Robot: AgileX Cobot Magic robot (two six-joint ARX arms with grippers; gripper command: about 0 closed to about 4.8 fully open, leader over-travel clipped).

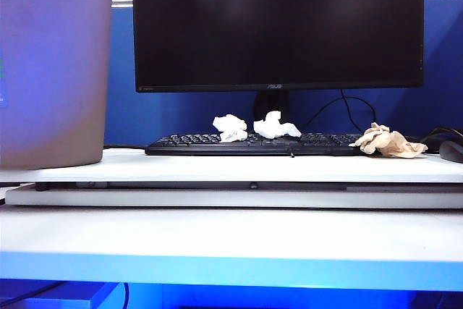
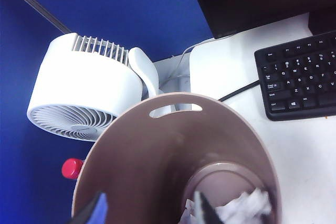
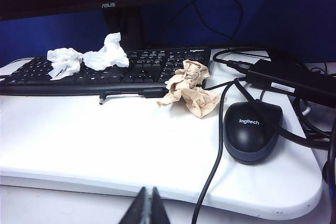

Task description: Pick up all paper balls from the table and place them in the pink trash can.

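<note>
The pink trash can (image 1: 51,63) stands at the table's (image 1: 217,168) left end. My left gripper (image 2: 149,214) hangs over the can's mouth (image 2: 157,150), open, with nothing between its fingers. White crumpled paper (image 2: 244,205) lies at the can's bottom. Two white paper balls (image 1: 230,127) (image 1: 275,127) rest on the black keyboard. A tan paper ball (image 1: 387,141) sits at the keyboard's right end. In the right wrist view these are the white balls (image 3: 64,60) (image 3: 107,53) and the tan one (image 3: 189,88). My right gripper (image 3: 147,205) is shut and empty, low at the table's near edge, well short of them.
A black monitor (image 1: 278,23) stands behind the keyboard (image 1: 253,144). A black mouse (image 3: 251,129), a power brick (image 3: 294,80) and loose cables (image 3: 215,150) lie at the right. A white desk fan (image 2: 79,93) and a red cap (image 2: 72,168) sit beyond the can.
</note>
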